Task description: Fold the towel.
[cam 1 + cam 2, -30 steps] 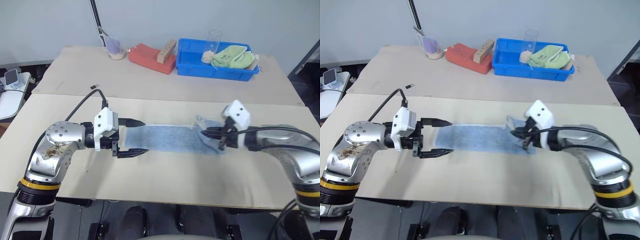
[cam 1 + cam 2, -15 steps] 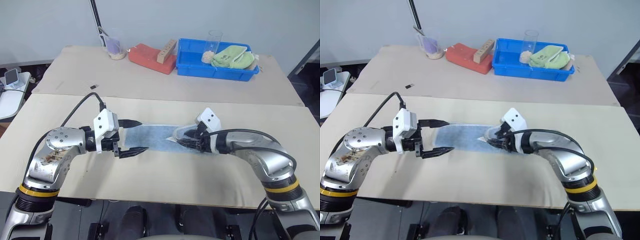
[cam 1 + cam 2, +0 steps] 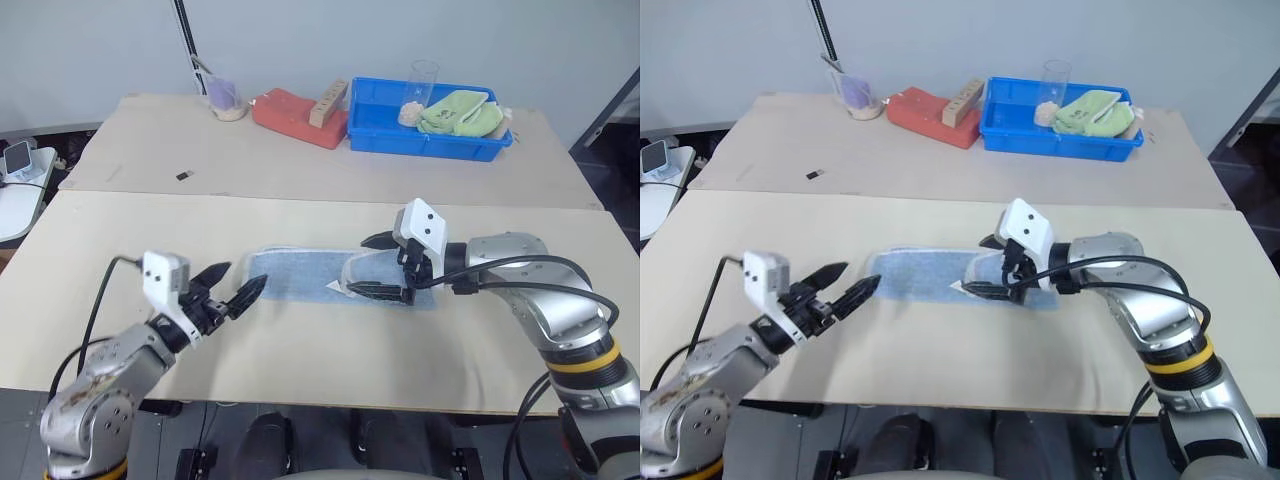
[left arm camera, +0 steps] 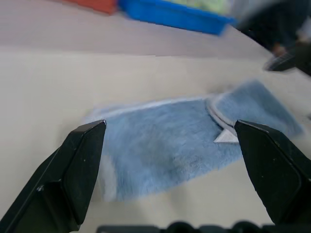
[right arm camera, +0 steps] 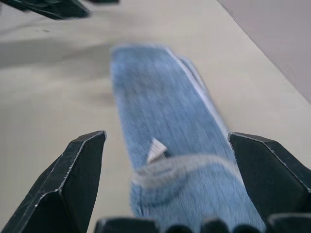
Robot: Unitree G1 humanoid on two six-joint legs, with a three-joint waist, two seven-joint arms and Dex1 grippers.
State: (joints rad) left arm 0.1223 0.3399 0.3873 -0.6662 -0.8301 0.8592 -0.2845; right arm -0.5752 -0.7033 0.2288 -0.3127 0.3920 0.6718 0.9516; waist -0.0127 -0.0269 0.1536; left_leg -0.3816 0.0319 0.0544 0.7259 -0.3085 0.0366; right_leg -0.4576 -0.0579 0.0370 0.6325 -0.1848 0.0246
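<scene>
Nearest the camera, the left tool [image 3: 228, 288] is seen low over the tabletop [image 3: 330, 350], its two black fingers spread apart and pointed toward the left end of the towel [image 3: 300, 277], from which it is kept apart; nothing is pinched between them. The towel, a light blue terry strip with whitish edging, is laid flat on the front tabletop between the two tools. Its right end is seen folded back over itself, so that a doubled part lies there with a small white tag [image 5: 156, 150] showing beside the fold. The right tool [image 3: 385, 266] is held just above that folded end with its fingers spread wide, one on each side of the cloth, and nothing is gripped. Farther back, on the rear tabletop [image 3: 150, 150], a small dark item [image 3: 184, 176] is seen. At the far edge a cup [image 3: 225, 98], a red block [image 3: 290, 108] with a wooden piece [image 3: 331, 100] on it, and a blue tray [image 3: 430, 135] are lined up; a light green cloth [image 3: 463, 111] and a clear glass [image 3: 423, 84] are held in the tray.
</scene>
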